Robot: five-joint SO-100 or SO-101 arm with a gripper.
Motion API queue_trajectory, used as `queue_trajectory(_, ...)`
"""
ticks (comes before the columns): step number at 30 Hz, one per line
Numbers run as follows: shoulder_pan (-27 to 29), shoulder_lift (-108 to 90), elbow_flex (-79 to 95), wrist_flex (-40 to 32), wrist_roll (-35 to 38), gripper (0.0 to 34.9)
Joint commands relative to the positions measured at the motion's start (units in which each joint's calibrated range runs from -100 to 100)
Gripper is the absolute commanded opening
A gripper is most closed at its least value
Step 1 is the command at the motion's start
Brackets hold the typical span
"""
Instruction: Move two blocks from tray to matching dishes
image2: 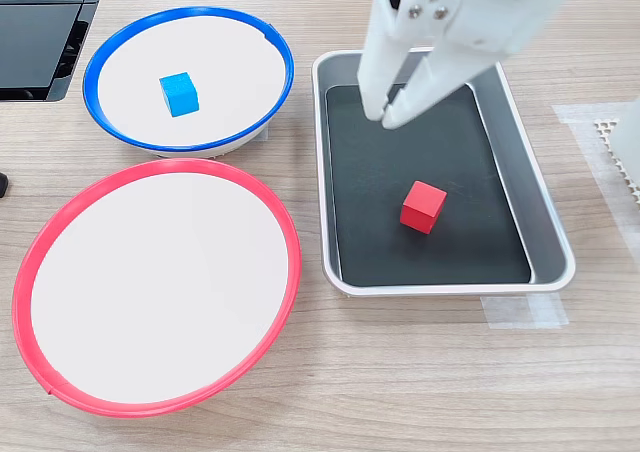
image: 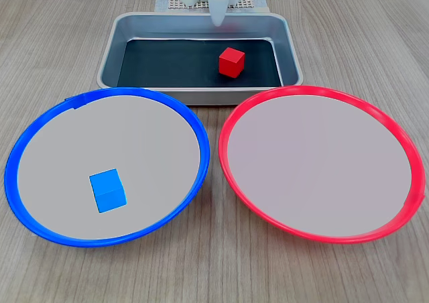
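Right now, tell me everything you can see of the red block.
The red block is a small plain cube, bright red on every visible face, with sharp edges and a matte look. It rests flat on the dark floor of the grey metal tray, clear of the walls and turned slightly askew to them. Nothing touches it but the floor; the hand hangs over the tray, apart from it.
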Motion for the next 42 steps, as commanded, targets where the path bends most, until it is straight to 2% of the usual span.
queue_trajectory(1, -3.8, -2.6, 3.8, -0.5, -10.4, 0.5)
queue_trajectory(3, -5.0, -0.8, 4.0, 0.8, -13.0, 2.2)
queue_trajectory(4, -5.1, 0.2, 3.7, 1.5, -13.7, 4.7)
queue_trajectory(6, -4.9, 2.4, 2.6, 4.6, -15.7, 17.3)
queue_trajectory(7, -4.8, 3.6, 2.4, 6.1, -16.8, 21.1)
queue_trajectory(8, -5.2, 4.9, 2.3, 7.9, -17.7, 22.3)
queue_trajectory(10, -6.1, 5.6, 2.2, 9.8, -18.5, 22.5)
queue_trajectory(13, -6.8, 5.7, 3.3, 9.9, -19.0, 22.3)
queue_trajectory(16, -7.2, 6.5, 4.7, 8.2, -19.0, 20.1)
queue_trajectory(20, -7.6, 8.6, 6.5, 5.8, -18.9, 19.7)
queue_trajectory(23, -7.5, 11.1, 6.6, 3.9, -18.7, 21.2)
queue_trajectory(25, -7.1, 12.7, 6.5, 1.4, -18.5, 20.5)
queue_trajectory(28, -6.9, 13.3, 7.7, -1.1, -18.0, 16.9)
queue_trajectory(30, -6.6, 14.2, 7.9, -1.7, -17.1, 5.3)
queue_trajectory(32, -6.6, 14.9, 7.5, -1.8, -16.4, 0.3)
queue_trajectory(38, -9.8, 14.6, -13.2, 10.5, -13.6, 0.1)
queue_trajectory(40, -10.8, 16.5, -21.8, 11.5, -13.3, 0.1)
queue_trajectory(42, -11.9, 20.8, -30.5, 9.4, -12.9, 0.1)
